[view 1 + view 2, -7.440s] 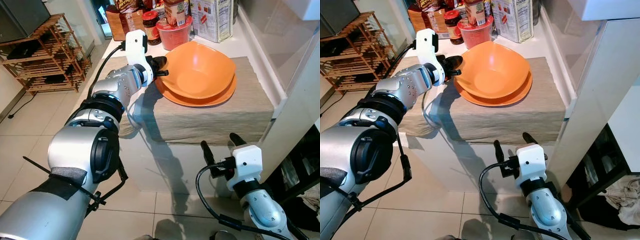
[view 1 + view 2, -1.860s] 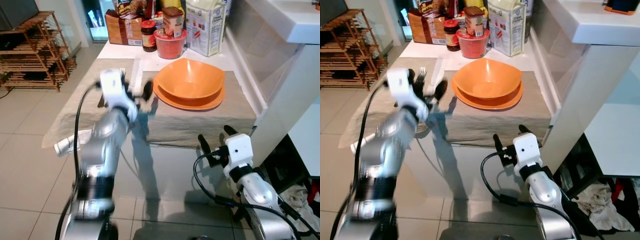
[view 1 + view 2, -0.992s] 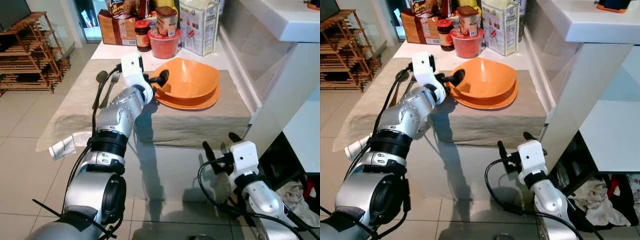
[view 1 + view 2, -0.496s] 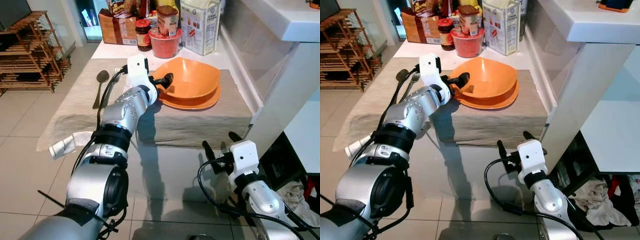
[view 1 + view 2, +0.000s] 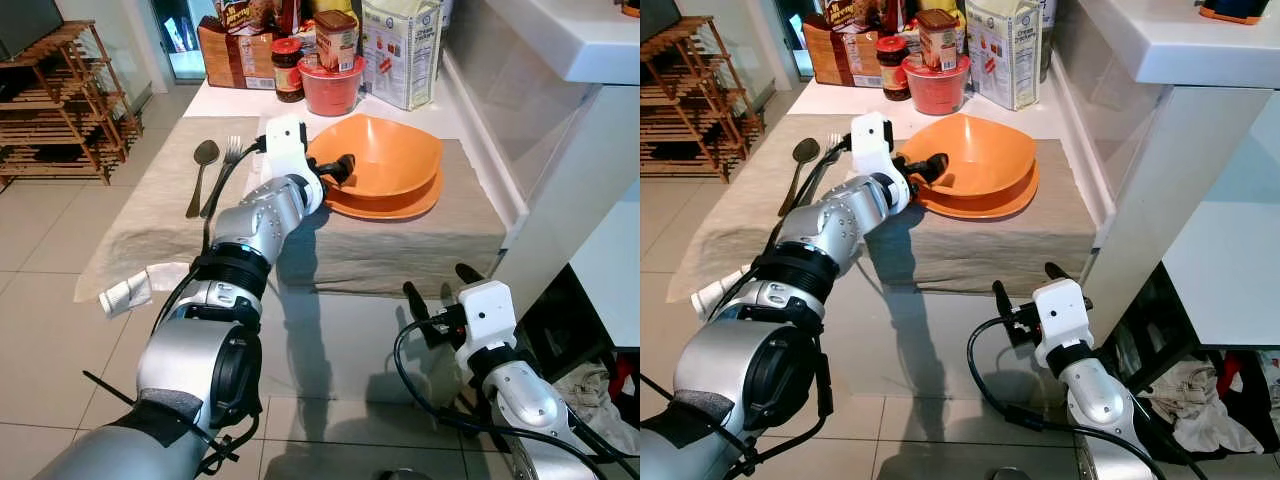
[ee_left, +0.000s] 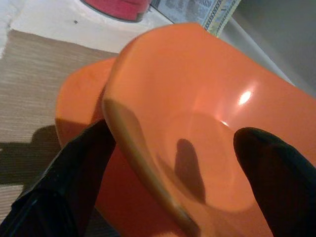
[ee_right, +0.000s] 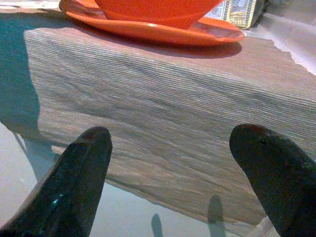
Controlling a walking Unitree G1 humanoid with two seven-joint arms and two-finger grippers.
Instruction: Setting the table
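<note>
Since a second ago left gripper (image 5: 338, 168) reaches further over bowl (image 5: 385, 156) rim; fingers now apart, one inside bowl, one outside against rim. Bowl sits on plate (image 5: 395, 205) atop cloth (image 5: 400, 245). Right gripper (image 5: 437, 297) spread wide, low before table edge, facing cloth

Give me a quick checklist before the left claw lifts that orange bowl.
1. Left claw straddles the bowl rim, one finger inside, one outside: ok.
2. Fingers closed on the rim: not ok, open with a gap in the left wrist view.
3. Bowl sits in the plate: ok.
4. Plate lies flat on the cloth: ok.
5. Spoon and fork lie apart from the bowl: ok.
6. Right claw is low, off the table: ok.
</note>
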